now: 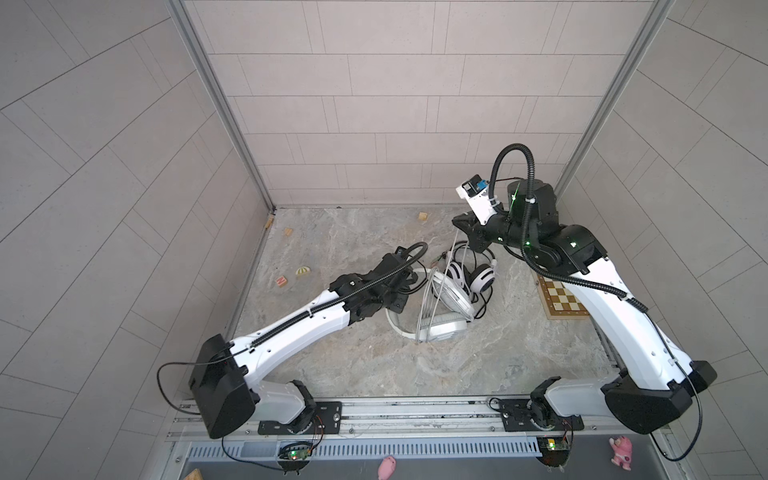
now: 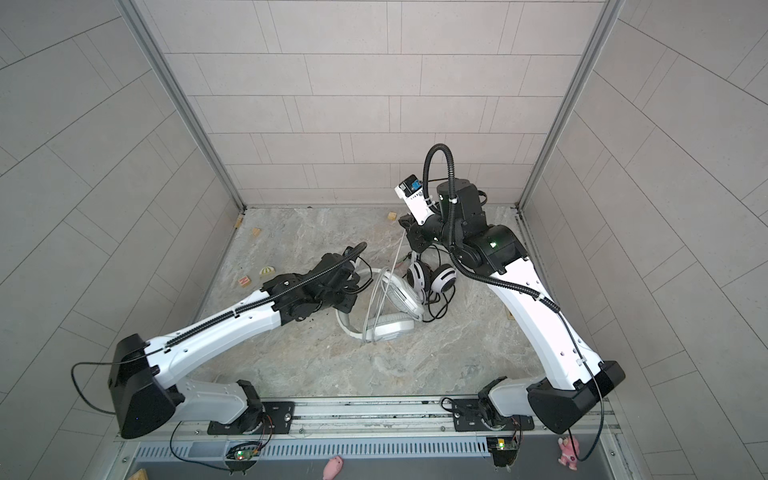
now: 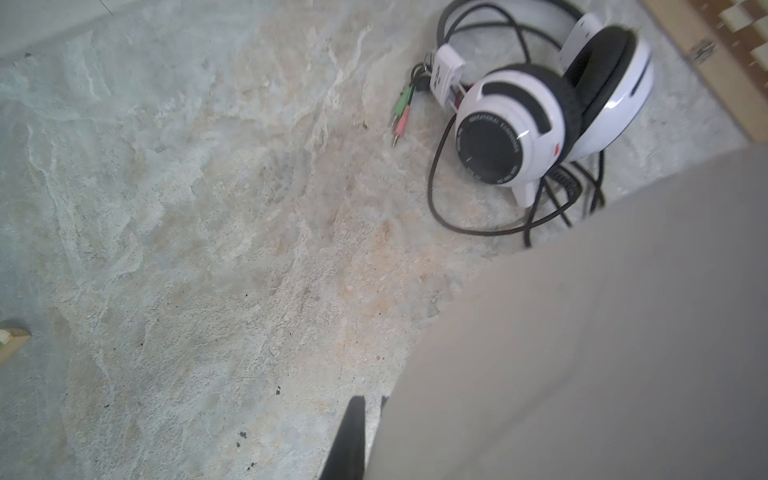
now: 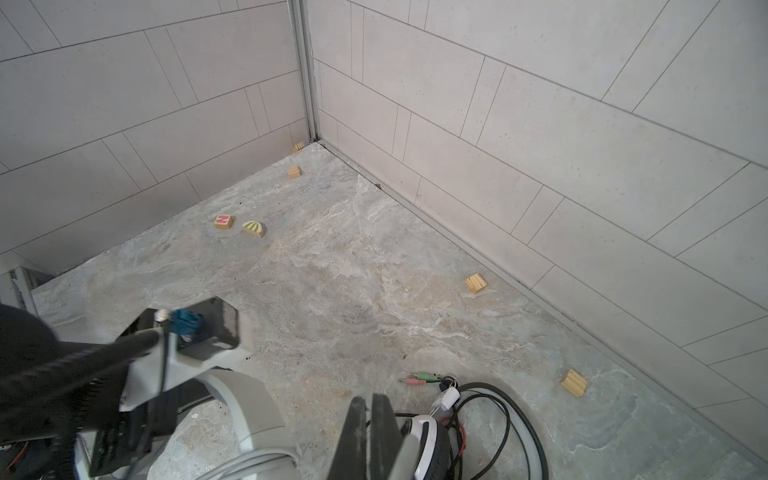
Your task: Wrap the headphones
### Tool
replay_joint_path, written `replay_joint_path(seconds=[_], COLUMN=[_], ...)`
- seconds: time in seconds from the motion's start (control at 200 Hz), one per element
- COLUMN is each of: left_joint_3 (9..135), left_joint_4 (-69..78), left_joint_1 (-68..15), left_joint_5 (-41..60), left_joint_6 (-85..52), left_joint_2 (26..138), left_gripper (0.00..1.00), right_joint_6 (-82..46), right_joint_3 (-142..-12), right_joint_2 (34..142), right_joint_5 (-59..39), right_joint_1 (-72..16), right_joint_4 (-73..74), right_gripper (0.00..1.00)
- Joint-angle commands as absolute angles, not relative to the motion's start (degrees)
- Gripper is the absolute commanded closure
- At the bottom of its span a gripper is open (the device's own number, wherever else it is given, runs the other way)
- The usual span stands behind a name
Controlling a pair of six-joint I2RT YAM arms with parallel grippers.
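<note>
Pinching the grey cable (image 2: 395, 262) taut, the shut right hand (image 4: 371, 405) risked dragging the white headset (image 1: 446, 326) from the closed left hand (image 1: 398, 305).

i see grey tiled walls (image 1: 374, 104) on three sides, metal posts (image 1: 220, 104) in the corners, a mottled stone floor (image 1: 353, 365) under even soft light.
</note>
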State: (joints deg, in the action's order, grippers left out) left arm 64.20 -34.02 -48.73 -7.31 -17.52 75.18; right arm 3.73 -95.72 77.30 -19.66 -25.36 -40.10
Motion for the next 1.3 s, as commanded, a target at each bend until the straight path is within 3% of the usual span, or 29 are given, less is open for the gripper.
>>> replay_joint_path(seconds=[0.0, 0.28, 0.49, 0.871, 1.291], left_joint_3=[61.78, 65.65, 71.10, 95.13, 108.85], left_joint_4=[-33.85, -34.70, -37.19, -58.65, -65.08], left_joint_1=[-50.10, -50.10, -50.02, -49.84, -48.31], left_joint_5=[-1.27, 7.86, 8.45, 10.80, 12.63], left_joint_6=[-13.46, -13.83, -14.85, -15.12, -16.85], left_joint_2=[72.17, 70.36, 66.83, 70.84, 75.66], left_gripper=[1.00, 1.00, 1.00, 1.00, 1.00], right_joint_6=[1.20, -2.65, -6.30, -16.88, -23.05], right_joint_3=[-95.71, -88.14, -76.92, -62.38, -53.71], right_joint_2=[78.75, 81.00, 79.45, 79.32, 80.46], right_joint_5=[-21.91, -30.28, -32.24, -44.26, -42.08], right_joint_1=[-22.79, -22.76, -22.74, -23.00, -26.89], right_joint_4=[-30.10, -25.49, -17.61, 2.33, 16.51], right_gripper=[0.98, 0.97, 0.95, 0.87, 0.93])
